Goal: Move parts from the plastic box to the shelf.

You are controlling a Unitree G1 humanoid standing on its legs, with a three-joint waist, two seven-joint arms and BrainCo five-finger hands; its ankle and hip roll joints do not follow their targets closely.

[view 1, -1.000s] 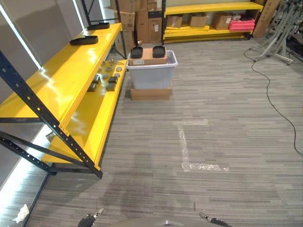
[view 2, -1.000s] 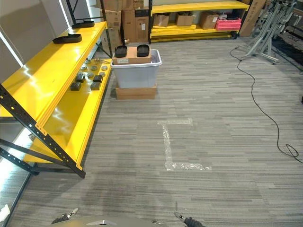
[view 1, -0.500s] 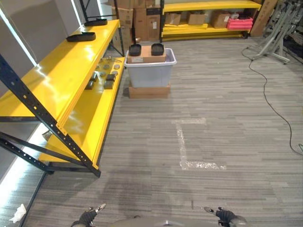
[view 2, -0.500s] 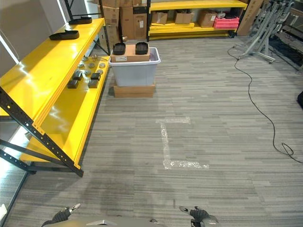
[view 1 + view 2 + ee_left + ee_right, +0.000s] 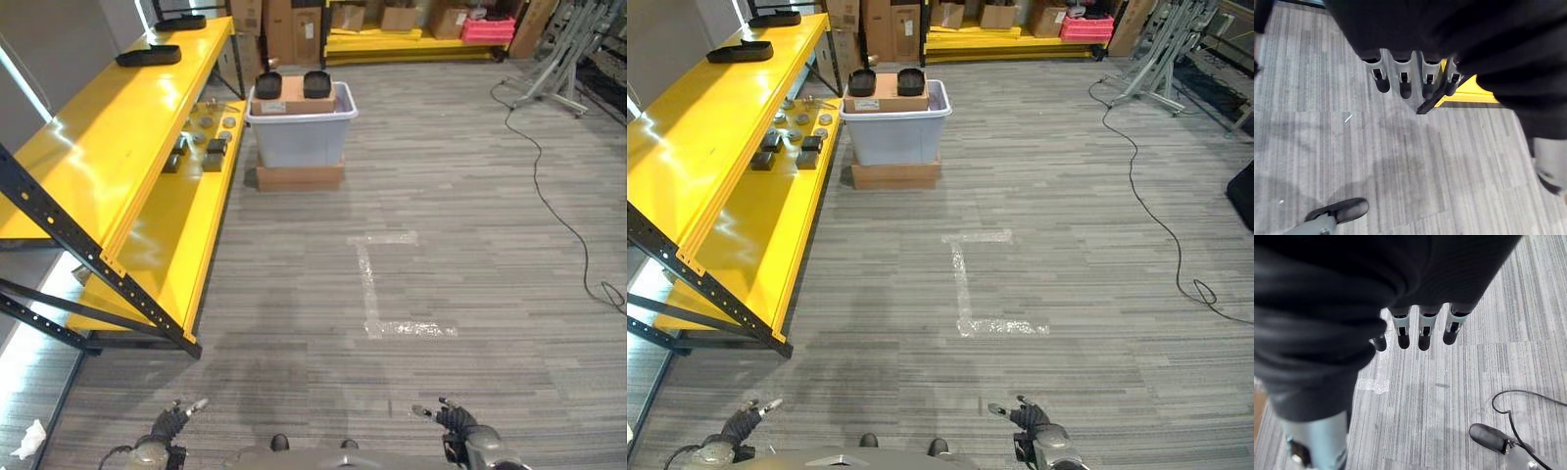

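I'm well short of the plastic box at upper centre, so my left hand and right hand hang relaxed, fingers straight, empty; shelf lies upper left.

Bright, even overhead light; white glare streaks on the glossy yellow metal shelf. Soft shadows on the grey striped carpet floor ahead of the hands. Wrist views dark and blurred near the covers.

Head stereo pair looks down and forward over the carpet floor, sharing the yellow shelf, plastic box and tape mark. Wrist cameras look close along each hand's fingers at the carpet.
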